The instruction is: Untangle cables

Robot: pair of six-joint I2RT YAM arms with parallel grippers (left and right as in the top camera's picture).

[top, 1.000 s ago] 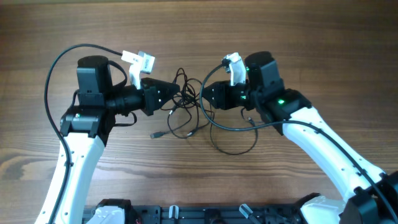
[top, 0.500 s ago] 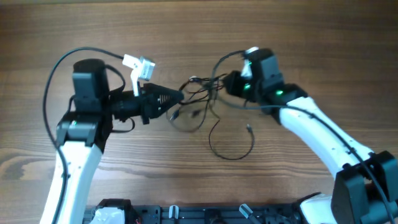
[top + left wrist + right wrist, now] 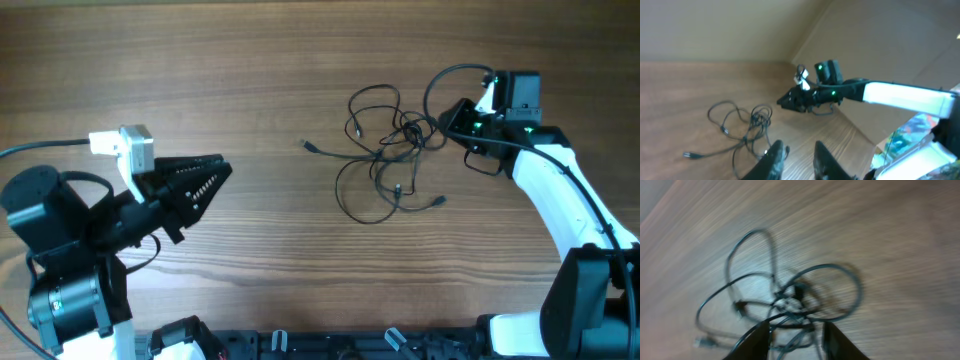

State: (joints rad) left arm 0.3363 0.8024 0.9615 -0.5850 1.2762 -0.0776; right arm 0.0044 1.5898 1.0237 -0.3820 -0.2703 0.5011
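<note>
The cables (image 3: 400,138) lie as one loose tangle of thin black cords on the wooden table, right of centre, with plug ends sticking out at the left (image 3: 309,146) and lower right (image 3: 440,203). My right gripper (image 3: 448,118) is at the tangle's right edge. In the right wrist view its fingers (image 3: 796,332) are apart, with blurred strands of the tangle (image 3: 790,297) running between them. My left gripper (image 3: 220,172) is far to the left, raised, open and empty. Its wrist view (image 3: 799,150) shows the tangle (image 3: 752,122) well ahead of it.
The thicker black cable of the right arm (image 3: 437,82) loops just behind the right gripper. The right arm (image 3: 880,92) shows beyond the tangle in the left wrist view. The table's front rail (image 3: 330,345) runs along the bottom edge.
My left arm has let go of the tangle and pulled far back to the left. My right arm has swung right and back, and the tangle now lies further right.
</note>
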